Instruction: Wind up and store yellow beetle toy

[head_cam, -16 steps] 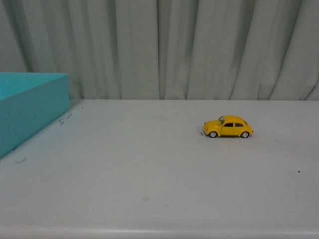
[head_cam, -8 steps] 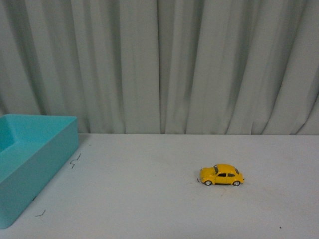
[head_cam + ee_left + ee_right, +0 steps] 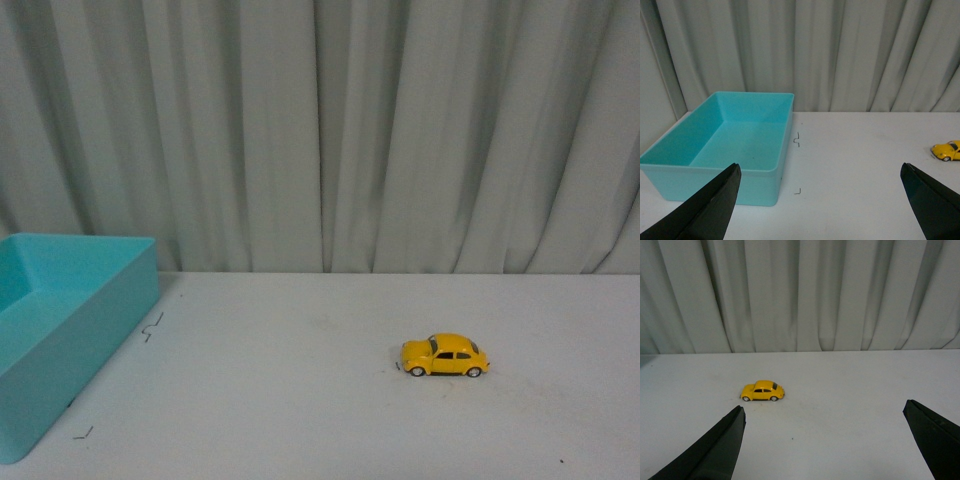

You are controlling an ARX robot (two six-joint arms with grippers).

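Sitting on the white tabletop (image 3: 280, 410) right of centre, long axis running left to right, well apart from the open turquoise plastic bin (image 3: 90, 350), the small yellow beetle toy car (image 3: 445, 356) lies ahead of the right gripper (image 3: 824, 407), judged the nearer arm, while the left gripper (image 3: 820, 167) faces the bin, both spread wide and empty.

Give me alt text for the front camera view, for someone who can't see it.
A small yellow beetle toy stands on its wheels, side-on, right of centre on a white table, nothing touching it. An open turquoise bin sits at the left, and pale pleated curtains hang behind.
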